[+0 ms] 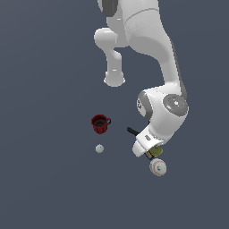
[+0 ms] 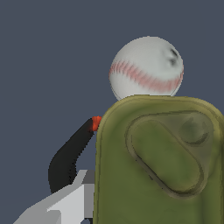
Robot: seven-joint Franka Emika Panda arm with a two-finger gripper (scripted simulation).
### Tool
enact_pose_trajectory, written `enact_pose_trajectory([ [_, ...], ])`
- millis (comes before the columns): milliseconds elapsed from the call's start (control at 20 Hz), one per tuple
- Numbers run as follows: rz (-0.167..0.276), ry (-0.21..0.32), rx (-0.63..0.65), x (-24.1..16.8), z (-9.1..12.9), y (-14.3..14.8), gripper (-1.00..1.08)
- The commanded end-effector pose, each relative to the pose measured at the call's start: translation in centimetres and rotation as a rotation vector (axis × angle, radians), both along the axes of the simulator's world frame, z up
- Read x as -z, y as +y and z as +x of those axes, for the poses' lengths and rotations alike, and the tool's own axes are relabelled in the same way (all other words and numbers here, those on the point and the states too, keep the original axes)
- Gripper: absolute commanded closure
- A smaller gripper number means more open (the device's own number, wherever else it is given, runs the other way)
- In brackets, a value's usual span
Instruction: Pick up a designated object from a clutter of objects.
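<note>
In the exterior view the arm reaches down over the worktop (image 1: 44, 179) and its end effector (image 1: 151, 152) sits low, right on top of the olive-green tin (image 1: 156, 152). Only a sliver of the tin shows past the white hand: an olive patch with a yellowish edge towards the exterior view's right. The tin therefore lies directly beneath the end effector rather than off to one side, so I judge that the coming move turns on vertical travel, not sideways reach. The baseball (image 1: 158, 167) lies just beside the tin on its near side, touching or almost so. The black clamp (image 1: 132, 131) pokes out from behind the hand on the exterior view's left. The red mug (image 1: 100, 124) and the tiny white ball (image 1: 99, 148) stand well apart, further to the exterior view's left. The fingers are hidden here, so their state cannot be read.

In the wrist view the olive-green tin (image 2: 162, 166) fills much of the picture, very close to the camera. Its top is a rounded rectangle with a raised rim and an oblong pressed panel set at a slant; the long axis runs away from the camera towards the baseball (image 2: 146, 68), whose red stitching shows just past the tin's far end. The black clamp (image 2: 70, 157), orange-tipped, lies alongside. One grey finger (image 2: 65, 203) shows beside the tin's edge, the other does not, so I cannot tell whether the end effector is open or gripping.
</note>
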State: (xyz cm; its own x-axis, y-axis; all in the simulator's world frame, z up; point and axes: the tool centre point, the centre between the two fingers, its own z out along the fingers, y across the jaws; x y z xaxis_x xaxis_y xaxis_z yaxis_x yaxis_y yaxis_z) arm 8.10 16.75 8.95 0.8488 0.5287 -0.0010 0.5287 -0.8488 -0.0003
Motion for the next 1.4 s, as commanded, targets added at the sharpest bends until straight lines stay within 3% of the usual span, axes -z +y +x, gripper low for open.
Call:
enact_pose_trajectory([
  [0,0.000,-0.001,0.000,0.0,0.0,0.0,1.08],
  [750,0.000,-0.001,0.000,-0.8,-0.1,-0.9,1.08],
  [1050,0.000,-0.001,0.000,-3.2,-0.5,-3.7,1.08],
  [1350,0.001,-0.001,0.000,-7.5,-1.2,-8.5,1.08],
])
